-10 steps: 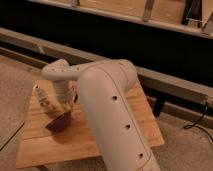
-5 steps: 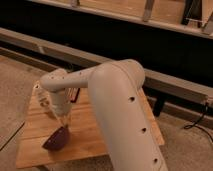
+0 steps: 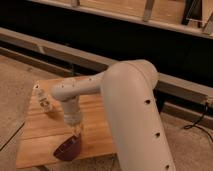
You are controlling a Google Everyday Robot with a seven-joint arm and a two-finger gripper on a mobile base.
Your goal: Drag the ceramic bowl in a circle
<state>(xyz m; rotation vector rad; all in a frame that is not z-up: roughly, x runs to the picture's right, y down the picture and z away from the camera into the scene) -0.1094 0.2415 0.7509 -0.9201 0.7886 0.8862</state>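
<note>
- At the left edge of the frame, on the far left of my worktop [image 3: 37, 135], stands a small clear bottle [image 3: 44, 101], with what may be a pale block just behind it; I can't separate the two well. Both sit well apart from the bowl, up and left of it.
- Lower left of centre, the bowl [image 3: 68, 149] lies near the front edge of the worktop, tilted, its rim raised on the side facing the arm.
- My hand [image 3: 76, 131] comes down at a slant onto that raised rim, fingers together and, as far as I can judge, pinching the rim. I'd say that grip is what tips the bowl, and it lets me slide it round without lifting it.
- The front edge is my worry: the bowl is close to it, so the circle should swing back toward the middle.
- Centre to right, my own arm [image 3: 132, 110] fills the frame and hides the worktop's right half.
- Behind runs a dark rail.
</note>
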